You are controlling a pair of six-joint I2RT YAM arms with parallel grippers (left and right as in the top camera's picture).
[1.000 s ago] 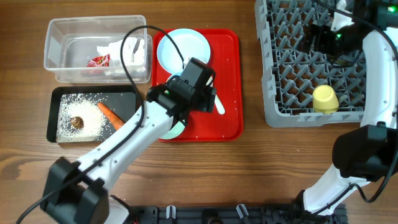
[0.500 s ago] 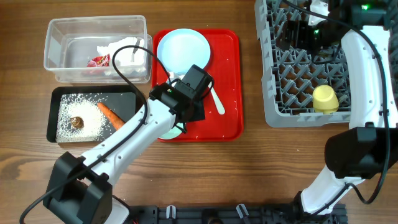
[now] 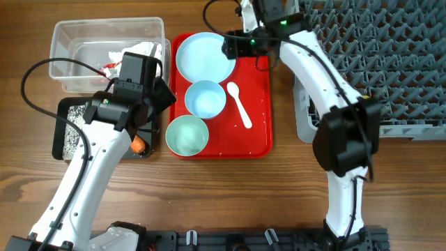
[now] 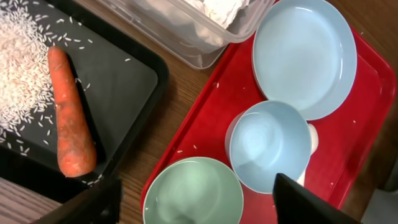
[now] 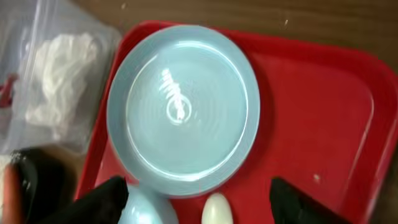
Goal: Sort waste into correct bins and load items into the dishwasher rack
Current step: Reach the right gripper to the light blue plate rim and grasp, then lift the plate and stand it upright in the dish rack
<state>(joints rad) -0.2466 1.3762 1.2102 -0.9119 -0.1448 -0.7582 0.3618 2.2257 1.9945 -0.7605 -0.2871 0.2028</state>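
Worktop of brown wood carries everything. My left fingers stand wide apart and hold nothing, hanging above the seam where the black tray and the red tray lie side by side. My right fingers are spread just as wide and are also empty, poised over the light blue plate; I cannot tell how high above it they are.

The red tray sits mid-worktop, toward the far edge. The plate lies at its far end. The light blue bowl is just nearer, its rim against the plate's edge, though I cannot tell whether they touch. The mint green bowl is at the tray's near left corner; both bowls are upright and empty. The white spoon lies flat just to the right of the blue bowl, its head toward the far edge.

The clear tub stands by the worktop's far left corner, with the crumpled napkin and the red-and-white wrapper inside. The black tray lies just nearer than the tub, holding scattered white rice and the carrot lying flat; from above, my left arm hides much of that tray.

The grey rack fills the far right corner; my right arm crosses its left side.
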